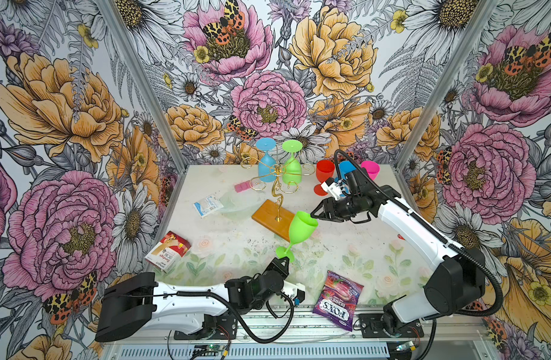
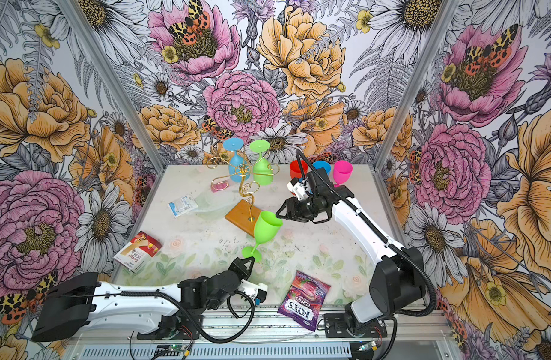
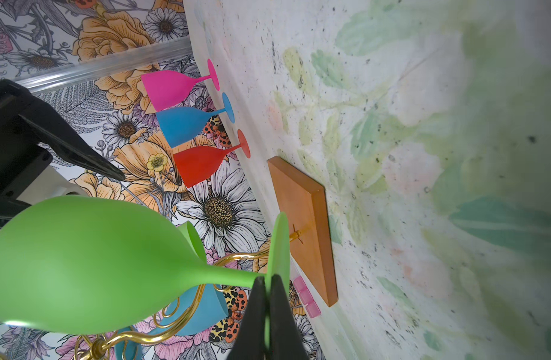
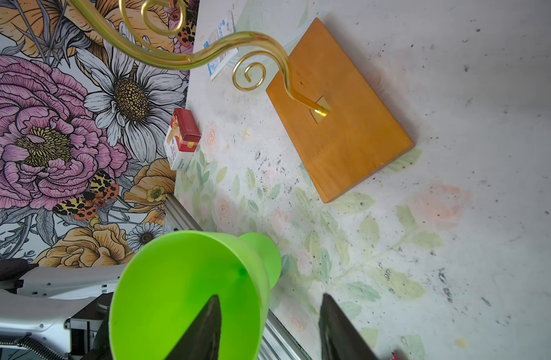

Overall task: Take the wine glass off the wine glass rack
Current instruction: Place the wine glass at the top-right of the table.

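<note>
The wine glass rack (image 1: 278, 184) is a gold wire stand on a wooden base (image 1: 269, 218) at mid-table. A blue glass (image 1: 266, 166) and a green one (image 1: 291, 170) hang upside down from it. A second green wine glass (image 1: 302, 229) is off the rack, tilted above the table in front of the base. My left gripper (image 1: 285, 260) is shut on its foot, which shows edge-on between the fingers (image 3: 255, 314). My right gripper (image 1: 314, 216) is open and straddles the bowl's rim (image 4: 261, 280). One finger (image 4: 212, 318) is inside the bowl and one is outside.
Red (image 1: 324, 174), blue (image 1: 346, 168) and pink (image 1: 370, 170) glasses stand upright at the back right, behind my right arm. A bandage box (image 1: 168, 249) lies at the left, a purple candy bag (image 1: 338, 300) at the front. A white sachet (image 1: 207, 204), a clear plate (image 1: 237, 202) and a pink block (image 1: 243, 187) lie left of the rack.
</note>
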Robot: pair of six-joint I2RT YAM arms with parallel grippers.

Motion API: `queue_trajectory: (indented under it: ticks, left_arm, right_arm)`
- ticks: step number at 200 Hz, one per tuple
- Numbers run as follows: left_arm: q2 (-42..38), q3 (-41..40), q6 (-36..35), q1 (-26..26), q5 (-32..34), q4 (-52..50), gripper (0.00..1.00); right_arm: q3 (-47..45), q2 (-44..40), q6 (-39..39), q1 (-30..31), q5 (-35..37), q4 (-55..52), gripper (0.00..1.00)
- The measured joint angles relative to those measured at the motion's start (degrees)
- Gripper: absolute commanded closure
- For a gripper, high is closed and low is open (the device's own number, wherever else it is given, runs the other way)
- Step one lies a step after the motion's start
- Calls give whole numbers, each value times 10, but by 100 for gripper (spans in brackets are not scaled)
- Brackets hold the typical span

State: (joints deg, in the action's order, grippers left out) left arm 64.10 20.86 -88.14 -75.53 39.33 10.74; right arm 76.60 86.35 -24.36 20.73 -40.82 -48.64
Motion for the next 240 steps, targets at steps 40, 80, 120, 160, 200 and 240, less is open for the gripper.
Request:
queue_trajectory:
  ticks: [40, 80, 120, 160, 200, 240]
  left_arm:
    - [1, -3, -4, 0, 6, 1, 100]
    - [3, -3, -6, 0, 10, 1, 100]
    - [11, -3, -9, 0, 14, 1, 100]
    - [13, -3, -14, 0, 17, 1, 100]
    - [13, -3, -19, 0, 19, 2, 100]
    - [13, -3, -21, 0, 19, 2, 100]
  right_arm:
    - [0, 3, 3, 3, -3, 0, 55]
    - [0, 8, 9, 7, -11, 0, 65]
    - [-1, 8, 14, 15, -13, 0, 72]
    - [-5, 21, 15, 19, -13, 0, 73]
    - [-14, 26, 17, 22, -13, 0, 80]
    - [-14, 27, 22, 23, -13, 0, 93]
